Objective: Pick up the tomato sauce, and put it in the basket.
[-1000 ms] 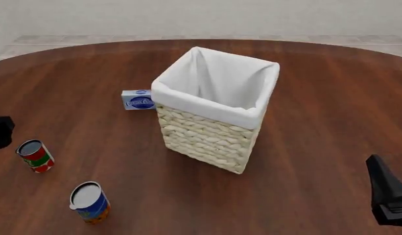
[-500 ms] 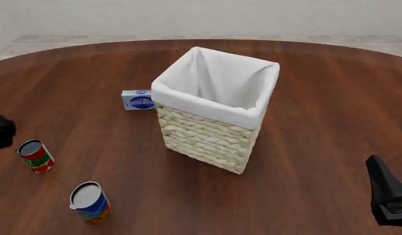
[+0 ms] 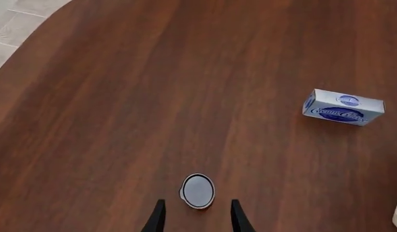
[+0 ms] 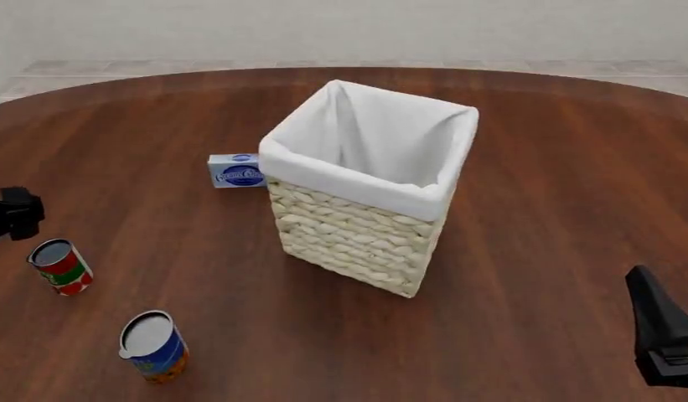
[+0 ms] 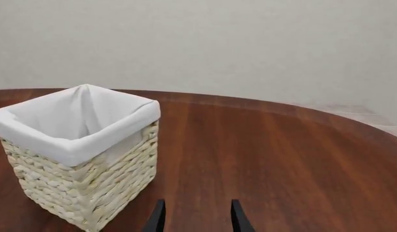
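The tomato sauce (image 4: 59,266) is a small can with a red, green and white label, standing upright at the table's near left. In the left wrist view its silver top (image 3: 198,191) lies just beyond and between the two fingertips. My left gripper (image 3: 197,216) is open and empty above the can; a black part of the left arm (image 4: 11,213) shows above the can at the left edge of the front view. The basket (image 4: 355,230), cream wicker with a white lining, stands at the table's middle. My right gripper (image 5: 195,220) is open and empty, facing the basket (image 5: 88,186) from a distance.
A larger blue-and-orange can (image 4: 153,345) stands near the front edge, right of the tomato sauce. A small white-and-blue box (image 4: 236,170) lies behind and left of the basket and also shows in the left wrist view (image 3: 343,107). The right arm (image 4: 662,331) is at the near right corner.
The left arm has moved a little to the right and up in the front view, closer over the tomato sauce. The right arm, cans and basket have not moved.
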Available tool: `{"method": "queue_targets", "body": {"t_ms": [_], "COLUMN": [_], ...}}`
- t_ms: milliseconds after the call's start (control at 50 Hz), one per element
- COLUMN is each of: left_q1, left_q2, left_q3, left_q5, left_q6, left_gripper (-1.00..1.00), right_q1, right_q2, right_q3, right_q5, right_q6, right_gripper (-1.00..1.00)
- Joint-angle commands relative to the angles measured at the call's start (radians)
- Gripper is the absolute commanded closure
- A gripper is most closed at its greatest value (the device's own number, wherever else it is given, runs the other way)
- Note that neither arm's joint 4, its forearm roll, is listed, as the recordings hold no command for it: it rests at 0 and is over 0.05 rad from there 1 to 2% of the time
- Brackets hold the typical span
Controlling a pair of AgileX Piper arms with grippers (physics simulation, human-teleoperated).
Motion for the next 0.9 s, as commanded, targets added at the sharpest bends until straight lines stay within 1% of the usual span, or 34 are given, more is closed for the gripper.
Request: {"method": "queue_targets", "body": {"t_ms": [20, 100, 220, 360, 400, 660, 900], "left_q1": [0.011, 0.015, 0.015, 0.002, -0.002, -0.008, 0.003], "left_q2": [0.060, 0.089, 0.114, 0.155, 0.169, 0.198, 0.233], "left_q3": [0.016, 0.032, 0.052, 0.080, 0.085, 0.105, 0.135], "left_q5": [-0.065, -0.102, -0.135, -0.188, -0.196, -0.234, -0.281], "left_q6": [0.006, -0.003, 0.007, -0.021, -0.036, -0.052, -0.048], "left_gripper": [-1.00, -1.00, -1.00, -1.00, -1.00, -1.00, -1.00], "right_q1": [-0.001, -0.003, -0.003, -0.004, -0.005, -0.004, -0.003], "right_q2": [0.001, 0.001, 0.002, 0.002, 0.002, -0.001, 0.000], "right_q3": [0.000, 0.001, 0.001, 0.000, 0.000, 0.000, 0.000], "right_q5": [0.000, 0.000, -0.001, -0.002, -0.002, -0.001, 0.001], "right_q6": [-0.003, -0.003, -0.004, -0.004, -0.003, -0.002, -0.004], "right_gripper": [-1.00, -1.00, -1.00, -1.00, -1.00, -1.00, -1.00]}}
